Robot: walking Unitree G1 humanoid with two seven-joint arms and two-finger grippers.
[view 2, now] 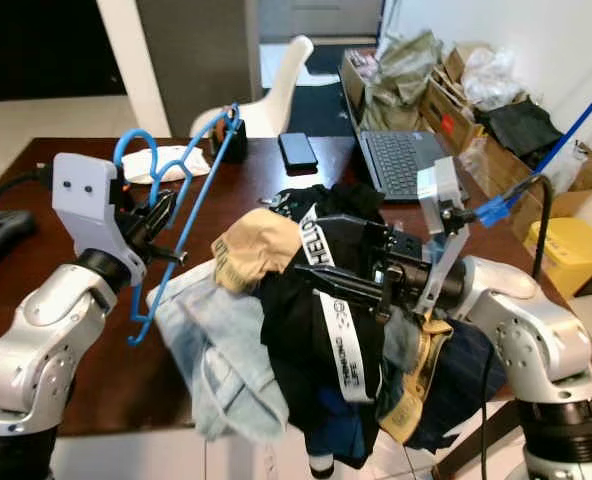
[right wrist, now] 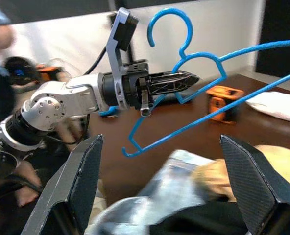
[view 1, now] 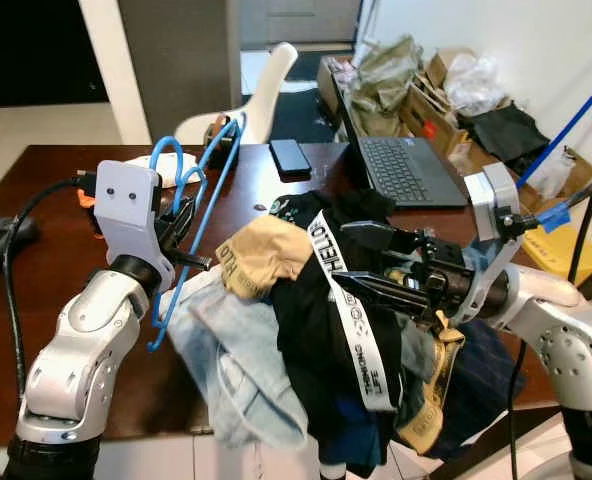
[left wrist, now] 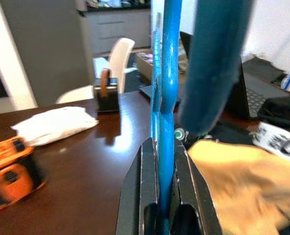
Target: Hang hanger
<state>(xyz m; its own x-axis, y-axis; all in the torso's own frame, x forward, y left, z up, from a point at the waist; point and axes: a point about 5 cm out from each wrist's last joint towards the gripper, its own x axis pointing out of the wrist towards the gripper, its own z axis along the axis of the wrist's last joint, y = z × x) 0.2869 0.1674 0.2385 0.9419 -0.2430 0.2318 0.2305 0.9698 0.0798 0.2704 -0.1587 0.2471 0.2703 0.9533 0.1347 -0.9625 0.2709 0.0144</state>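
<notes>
Dark wooden table (view 1: 56,250) stretched across the view, with a laptop (view 1: 401,165), a phone (view 1: 290,156) and an orange tape measure (left wrist: 10,169) on it, and a white chair (view 1: 261,95) behind. Heaped in the middle, partly over the near edge: a pile of clothes (view 1: 316,320), with pale blue denim, a tan piece and black fabric crossed by a white printed band.

Left gripper (view 1: 181,235) raised above the table's left half, fingers pressed together on 1 wire of the blue hanger (view 1: 201,200), as seen from the left wrist. Hanger held clear of the table, its long axis running up and away from the robot, the hook (right wrist: 167,27) at the top, the lower corner hanging near the denim. Seen from the right wrist, 2 blue wires reaching off past the picture's edge, both part of the same hanger.

Right gripper (view 1: 376,262) held over the clothes pile, fingers spread wide, nothing between them, aimed leftward toward the hanger. Hanger lay to that gripper's left, well apart, the pile between. Left arm plainly nearer, already carrying it. No rail or hook for hanging visible, so next move probably a turn or walk toward one.
</notes>
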